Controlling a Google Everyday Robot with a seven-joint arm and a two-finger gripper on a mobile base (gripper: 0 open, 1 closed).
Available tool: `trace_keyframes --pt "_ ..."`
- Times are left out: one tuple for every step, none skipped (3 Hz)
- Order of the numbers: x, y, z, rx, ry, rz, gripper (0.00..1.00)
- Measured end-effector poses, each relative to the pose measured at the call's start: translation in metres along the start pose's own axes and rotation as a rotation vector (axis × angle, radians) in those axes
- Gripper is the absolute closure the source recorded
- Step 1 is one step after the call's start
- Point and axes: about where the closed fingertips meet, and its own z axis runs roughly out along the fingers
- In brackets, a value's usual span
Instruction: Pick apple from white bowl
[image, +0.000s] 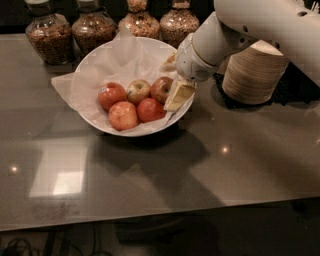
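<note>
The white bowl (95, 65), lined with crinkled white paper, stands on the table at centre left and holds several apples. The dull-red apple (161, 89) with a yellowish patch lies at the bowl's right side. A paler yellow-green apple (138, 90) is to its left, and orange-red apples (123, 115) lie in front. My gripper (174, 79) reaches in over the bowl's right rim, right beside the dull-red apple. It is open: one cream finger (179, 95) is at the apple's near right, the other (169, 61) behind it. The apple rests in the bowl.
A stack of beige paper bowls (254, 72) stands on a dark mat to the right of the arm. Several glass jars (47, 36) of dry food line the back edge. The grey tabletop (200, 165) stretches towards the front.
</note>
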Motion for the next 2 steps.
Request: trace_keyframes --pt "0.002 0.003 0.01 -0.028 0.005 0.004 0.35" --pt "0.011 0.009 0.028 -0.075 0.028 0.014 0.33"
